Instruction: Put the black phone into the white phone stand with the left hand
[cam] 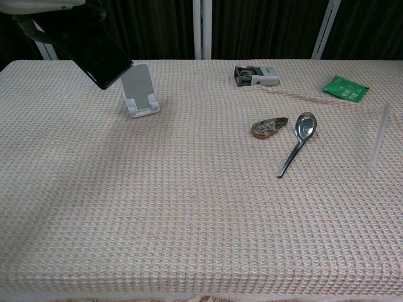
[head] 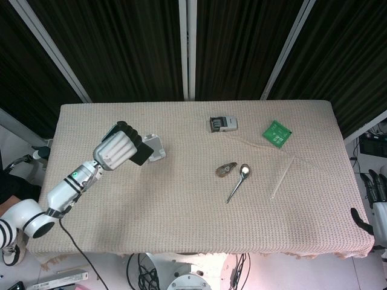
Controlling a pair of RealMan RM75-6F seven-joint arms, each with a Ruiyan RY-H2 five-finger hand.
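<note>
My left hand (head: 118,148) grips the black phone (cam: 94,51) and holds it tilted in the air, just left of and above the white phone stand (cam: 140,90). In the head view the hand and the black phone (head: 140,154) cover part of the white phone stand (head: 156,147). The stand sits upright on the table with nothing in it. Only the lower part of the left hand (cam: 44,5) shows in the chest view. My right hand (head: 376,192) hangs off the table's right edge, fingers apart, holding nothing.
On the knitted tablecloth (cam: 189,207) lie a spoon (cam: 297,142), a brown tape dispenser (cam: 268,128), a grey stamp-like device (cam: 256,76), a green packet (cam: 345,88) and a clear stick (cam: 378,138), all on the right half.
</note>
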